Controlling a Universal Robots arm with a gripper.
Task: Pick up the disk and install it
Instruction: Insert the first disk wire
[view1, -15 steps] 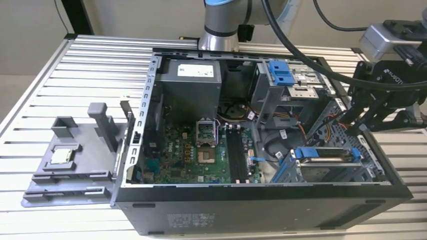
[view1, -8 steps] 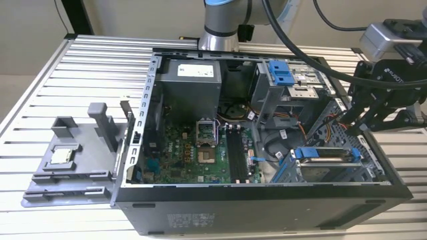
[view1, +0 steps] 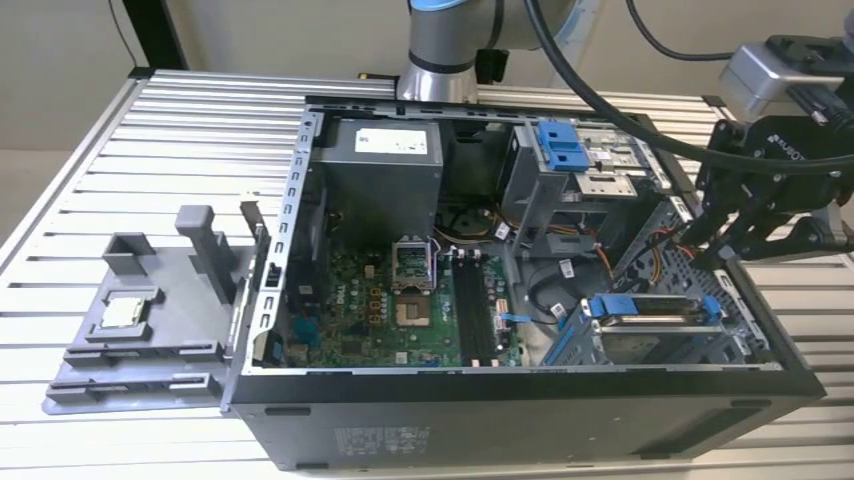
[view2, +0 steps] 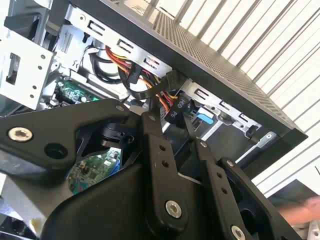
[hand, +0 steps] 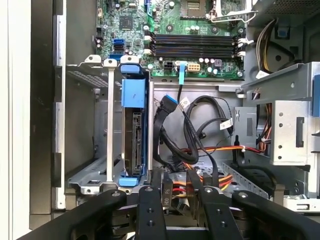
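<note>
Fingers (hand: 151, 210) open, around a black connector (hand: 167, 187) near the disk (hand: 135, 145).

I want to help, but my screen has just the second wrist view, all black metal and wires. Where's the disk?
Observer: In the exterior view the disk sits in a drive bay inside the computer case, toward that view's right.
Operator: Is the gripper carrying it?
Observer: No. In the first wrist view the gripper is at the coloured wires, next to the disk's bay and not on the disk.
Operator: Is there stuff outside the case too?
Observer: Yes. At the exterior view's left a grey holder lies on the table, with a small square silver chip on it.
</note>
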